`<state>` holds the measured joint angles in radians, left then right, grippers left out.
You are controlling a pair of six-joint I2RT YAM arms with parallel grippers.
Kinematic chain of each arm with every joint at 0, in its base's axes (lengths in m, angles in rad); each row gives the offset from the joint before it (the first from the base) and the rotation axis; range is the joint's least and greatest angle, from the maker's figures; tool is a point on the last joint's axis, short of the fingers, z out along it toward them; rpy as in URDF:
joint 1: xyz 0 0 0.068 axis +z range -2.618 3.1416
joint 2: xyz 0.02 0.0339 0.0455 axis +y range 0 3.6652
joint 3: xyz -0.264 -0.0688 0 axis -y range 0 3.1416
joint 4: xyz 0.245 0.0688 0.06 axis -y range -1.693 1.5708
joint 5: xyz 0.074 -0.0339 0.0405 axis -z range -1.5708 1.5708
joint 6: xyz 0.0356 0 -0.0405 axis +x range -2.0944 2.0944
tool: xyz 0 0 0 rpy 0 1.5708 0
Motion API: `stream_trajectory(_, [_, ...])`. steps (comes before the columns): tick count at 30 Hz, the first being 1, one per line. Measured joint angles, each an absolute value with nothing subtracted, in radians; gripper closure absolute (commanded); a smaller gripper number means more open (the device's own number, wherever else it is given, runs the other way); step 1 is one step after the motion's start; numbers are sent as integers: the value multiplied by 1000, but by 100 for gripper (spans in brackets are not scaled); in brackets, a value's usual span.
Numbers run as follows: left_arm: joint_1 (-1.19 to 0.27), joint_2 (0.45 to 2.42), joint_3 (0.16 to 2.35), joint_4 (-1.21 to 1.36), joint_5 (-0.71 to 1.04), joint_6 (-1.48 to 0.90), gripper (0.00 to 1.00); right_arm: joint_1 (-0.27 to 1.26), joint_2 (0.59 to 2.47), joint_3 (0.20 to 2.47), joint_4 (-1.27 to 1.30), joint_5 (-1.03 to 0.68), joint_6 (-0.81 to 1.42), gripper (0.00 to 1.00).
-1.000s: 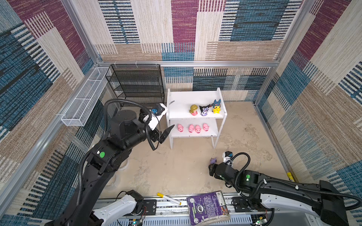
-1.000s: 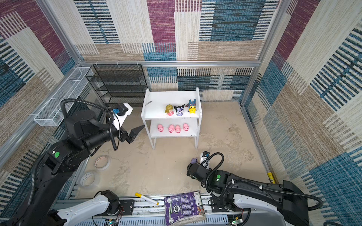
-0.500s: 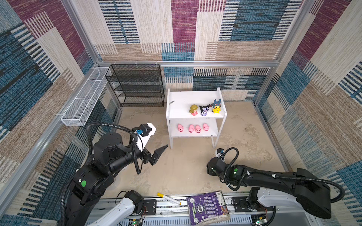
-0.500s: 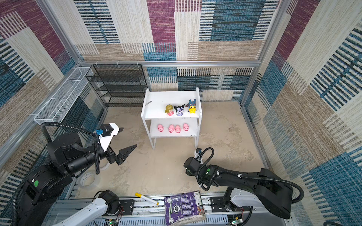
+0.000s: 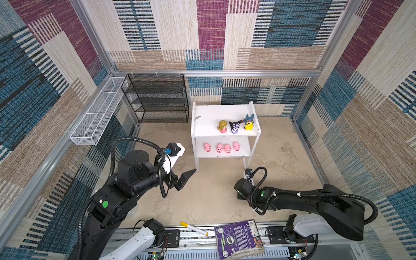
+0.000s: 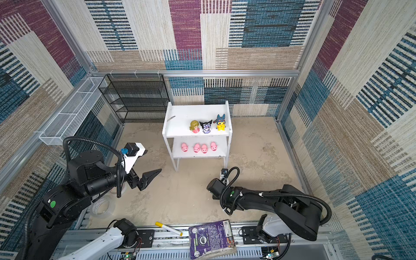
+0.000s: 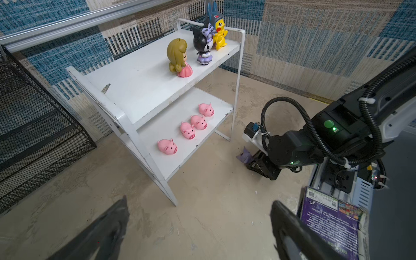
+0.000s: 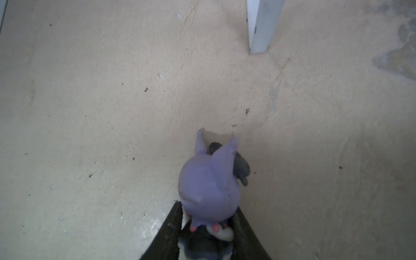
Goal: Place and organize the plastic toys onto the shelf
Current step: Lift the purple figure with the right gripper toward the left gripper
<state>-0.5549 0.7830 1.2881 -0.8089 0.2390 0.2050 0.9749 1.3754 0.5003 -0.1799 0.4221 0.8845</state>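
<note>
The white shelf [image 5: 209,126] stands at the back middle. On its top board are the blonde girl [image 5: 222,126], the black-purple eared toy [image 5: 234,127] and the yellow blue-hooded toy [image 5: 249,122]. Several pink pigs [image 5: 219,148] line the lower board. My right gripper [image 8: 207,225] is shut on the lilac eared toy [image 8: 209,186], low by the floor near the shelf's front right leg. The left wrist view shows that toy [image 7: 244,155] too, but my wrist hides it in both top views. My left gripper [image 5: 184,177] hangs open and empty, left of the shelf's front.
A black mesh rack [image 5: 157,99] stands at the back left, with a long white wire basket [image 5: 96,117] on the left wall. A yellow-capped marker [image 5: 193,228] and a purple book [image 5: 238,238] lie on the front rail. Tape rolls [image 6: 101,206] sit under my left arm.
My right gripper has closed on the lilac toy, which my wrist now covers in the top views. My left arm has pulled back from the shelf toward the front, still open.
</note>
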Motion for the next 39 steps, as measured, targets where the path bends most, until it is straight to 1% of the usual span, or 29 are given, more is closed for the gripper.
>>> stream_trajectory(3, [-555,789,1285,-810,239,205,2,975,1383,511,-186,422,854,73])
stream_trajectory(5, [-555,791,1284,-811,240,205,2,976,1371,510,-185,400,810,73])
stream_trajectory(7, [-555,790,1283,-811,242,205,2,980,1322,494,-163,361,736,73])
stream_trajectory(10, [-555,788,1293,-819,243,205,2,989,1200,446,-86,260,612,73])
stream_trajectory(16, [-555,788,1314,-829,319,206,2,991,1005,400,69,-31,426,72])
stream_trajectory(20, [-555,782,1324,-857,441,213,2,991,923,395,163,-280,357,72])
stream_trajectory(23, [-555,782,1328,-873,565,219,2,991,903,407,226,-460,345,72])
stream_trajectory(26, [-557,801,1328,-884,664,229,2,991,907,439,258,-586,343,73])
stream_trajectory(28, [-557,818,1328,-891,708,231,2,991,910,469,261,-635,343,74])
stream_trajectory(33, [-564,865,1319,-895,740,226,2,995,910,547,228,-643,304,75])
stream_trajectory(36, [-568,891,1312,-895,730,194,2,1030,904,585,197,-529,257,75])
stream_trajectory(39, [-572,912,1305,-895,661,126,2,1119,891,591,193,-351,191,77])
